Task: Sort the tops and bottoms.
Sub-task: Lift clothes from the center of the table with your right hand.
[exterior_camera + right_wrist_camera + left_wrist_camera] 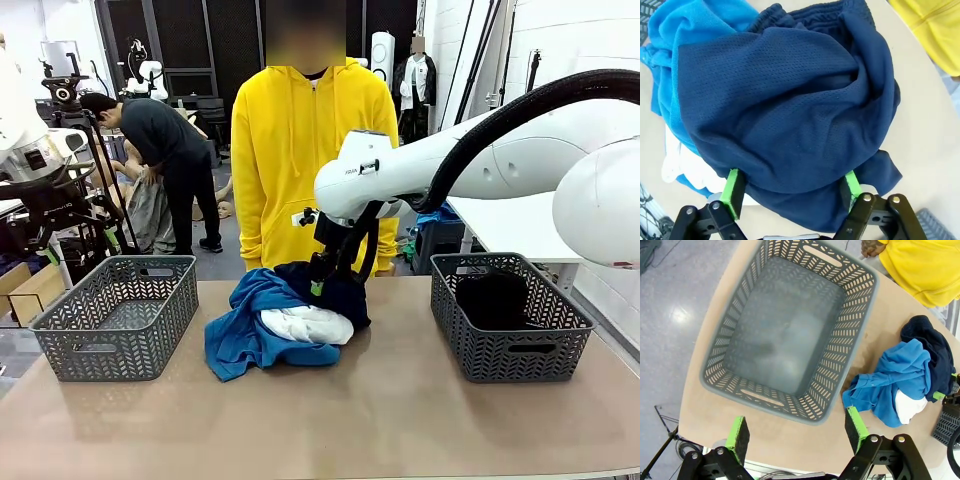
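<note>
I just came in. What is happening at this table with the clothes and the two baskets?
The robot is sorting clothes into baskets. Its right tool is open over the pile at mid-table, fingers either side of a fold of the dark navy garment. The bright blue garment and the white garment lie in the same pile. A black garment is already in the right basket. The left tool hangs open above the left basket. A person in a yellow hoodie stands opposite.

Partly hidden: white garment (308, 323) under navy garment (346, 298); black garment (497, 300) behind basket wall (510, 352).
</note>
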Controlling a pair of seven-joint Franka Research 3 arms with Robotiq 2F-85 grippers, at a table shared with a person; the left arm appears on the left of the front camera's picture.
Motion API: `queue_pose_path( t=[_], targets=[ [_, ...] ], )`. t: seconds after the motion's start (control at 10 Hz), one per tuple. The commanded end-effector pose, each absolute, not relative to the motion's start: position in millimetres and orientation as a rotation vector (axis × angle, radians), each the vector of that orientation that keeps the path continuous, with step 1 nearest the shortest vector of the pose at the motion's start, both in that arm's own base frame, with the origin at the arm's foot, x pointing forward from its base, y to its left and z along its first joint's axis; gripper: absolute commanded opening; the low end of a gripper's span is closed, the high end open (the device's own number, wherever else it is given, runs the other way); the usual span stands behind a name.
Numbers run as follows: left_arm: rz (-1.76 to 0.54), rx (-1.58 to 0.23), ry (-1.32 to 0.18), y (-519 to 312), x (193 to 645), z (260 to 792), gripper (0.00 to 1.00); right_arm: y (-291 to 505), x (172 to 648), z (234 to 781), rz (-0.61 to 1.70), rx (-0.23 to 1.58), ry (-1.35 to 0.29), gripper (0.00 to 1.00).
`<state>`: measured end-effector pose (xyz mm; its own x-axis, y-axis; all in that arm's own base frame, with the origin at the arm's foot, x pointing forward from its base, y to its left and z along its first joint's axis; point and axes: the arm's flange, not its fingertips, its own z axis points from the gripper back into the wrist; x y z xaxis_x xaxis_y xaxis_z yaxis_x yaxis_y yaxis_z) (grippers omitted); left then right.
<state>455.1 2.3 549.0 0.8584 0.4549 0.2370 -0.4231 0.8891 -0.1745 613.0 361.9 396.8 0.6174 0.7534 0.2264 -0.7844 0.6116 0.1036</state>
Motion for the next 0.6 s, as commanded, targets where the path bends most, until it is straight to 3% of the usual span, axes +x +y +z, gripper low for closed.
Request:
queue_pose_path(
  t=[0.0,0.2,0.3,0.5],
  targets=[
    [0.473,-0.128,-0.271,3.1,453.4,549.1,1.0,357.2,608.5,396.4,0.912,0.153,-0.194,0.53],
    [0.473,-0.128,-0.271,3.1,453.4,549.1,1.0,357.0,606.6,397.8,0.919,0.143,-0.204,0.14],
    [0.473,-0.128,-0.271,3.1,453.4,549.1,1.0,356.7,606.0,399.1,0.92,0.138,-0.207,0.0],
    [0.473,-0.128,-0.271,3.1,453.4,549.1,1.0,355.7,604.6,402.5,0.925,0.133,-0.212,0.0]
  ],
)
